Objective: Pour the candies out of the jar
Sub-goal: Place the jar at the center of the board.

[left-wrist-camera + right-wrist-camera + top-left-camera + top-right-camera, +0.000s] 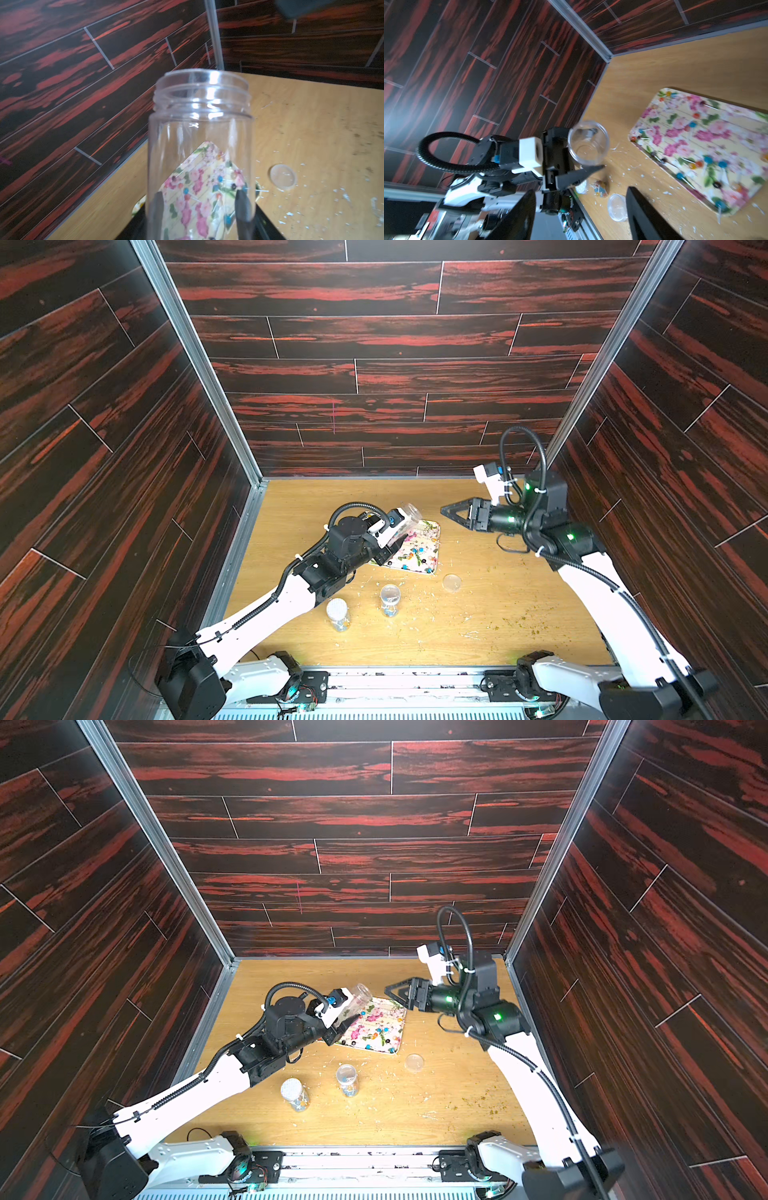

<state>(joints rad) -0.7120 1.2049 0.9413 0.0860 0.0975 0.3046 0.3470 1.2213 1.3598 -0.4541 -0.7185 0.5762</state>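
Left wrist view looks along the left gripper (199, 192), whose dark tapered fingers (243, 205) are clamped on the lower body of the jar (200, 116): clear smooth plastic, cylindrical, with a ribbed screw neck and an open mouth (nothing inside it). In both top views the jar (406, 517) hangs aslant over the left edge of the tray (430, 569), mouth tipped upward, away from its arm. That tray is a flat rounded-corner rectangle with a glossy pink flower print. The candies (708, 160) lie scattered across it: small shiny balls in blue, orange, red and black, several on thin pale sticks. Right gripper (445, 511) hovers off the tray's far right corner, its black wedge-shaped fingers (645, 214) spread with nothing between them. Just off the tray's near right corner a clear round lid (451, 583) lies flat on the grainy wooden table (519, 605). Nearer the arm bases than the tray stand two capped jars (390, 599), amid pale and greenish crumbs (511, 624).
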